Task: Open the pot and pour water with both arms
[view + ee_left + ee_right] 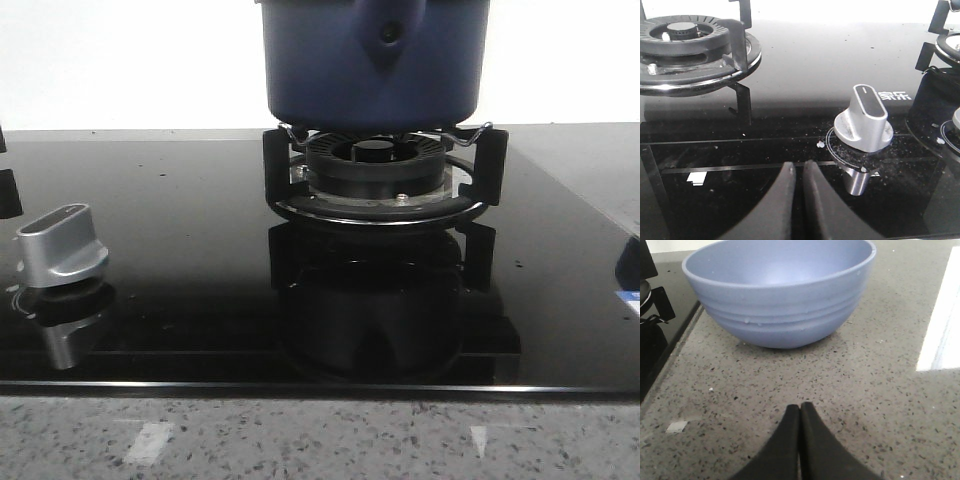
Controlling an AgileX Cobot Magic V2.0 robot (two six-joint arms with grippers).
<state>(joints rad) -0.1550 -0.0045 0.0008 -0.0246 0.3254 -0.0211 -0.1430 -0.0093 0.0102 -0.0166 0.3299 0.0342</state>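
Pot point(372, 75) sits on the far burner point(378, 172). Left tool point(798, 172) together near a knob point(864, 125); right tool point(800, 412) together before a bowl point(780, 295).

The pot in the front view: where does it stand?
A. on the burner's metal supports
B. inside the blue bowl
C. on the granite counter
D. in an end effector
A: the dark blue pot rests on the prongs above the black burner ring.

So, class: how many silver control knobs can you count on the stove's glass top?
2: one knob stands whole before the left gripper; a second knob is cut off at the picture's edge. More may be hidden.
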